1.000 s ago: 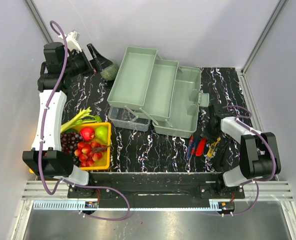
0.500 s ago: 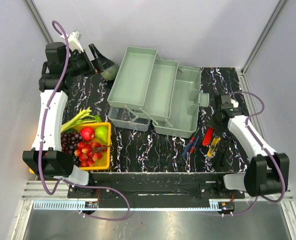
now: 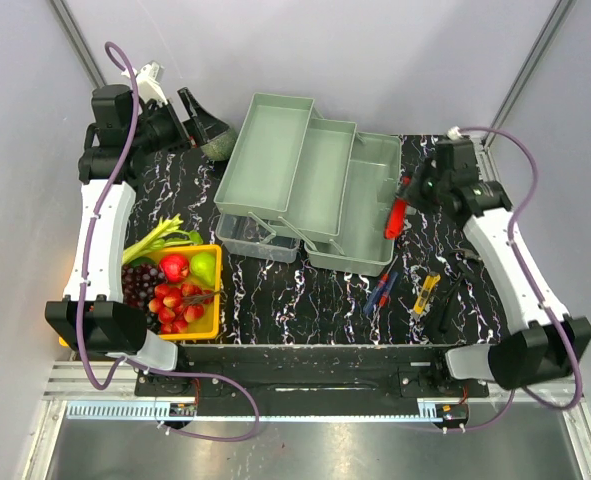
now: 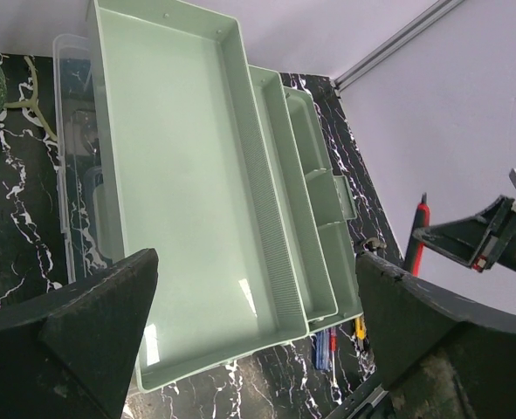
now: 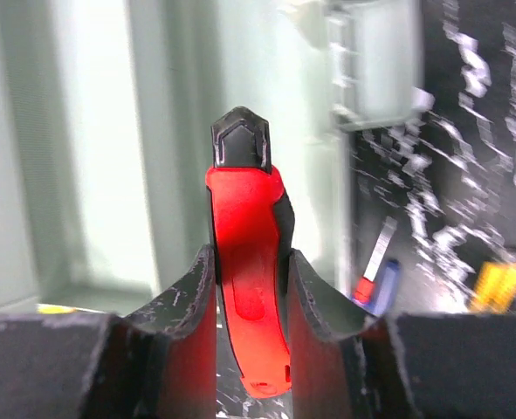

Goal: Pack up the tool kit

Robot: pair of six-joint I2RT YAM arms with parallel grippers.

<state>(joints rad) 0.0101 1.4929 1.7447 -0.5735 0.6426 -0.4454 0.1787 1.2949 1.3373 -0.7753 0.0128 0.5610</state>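
Table (image 3: pixel 305 300): black with white streaks, it is spreading out under the right gripper (image 3: pixel 412 192).
Toolbox (image 3: pixel 320 190): pale green, it is sitting open just left of the right gripper, with its trays folded out like steps.
Clear box (image 3: pixel 245 240): it is resting against the toolbox, farther left of that gripper.
Blue-handled tools (image 3: pixel 380 292): they are lying close together on the near side of the right gripper.
Yellow tool (image 3: pixel 424 293): it is lying just beside them, also nearer than that gripper.
Black tool (image 3: pixel 453 295): it is lying next to the yellow tool.
Melon (image 3: pixel 218 145): it is sitting right by the left gripper (image 3: pixel 207 128).
Fruit tray (image 3: pixel 211 325): yellow, it is sitting well to the near side of the left gripper.
Green stalks (image 3: pixel 160 235): they are lying at the tray's far edge.
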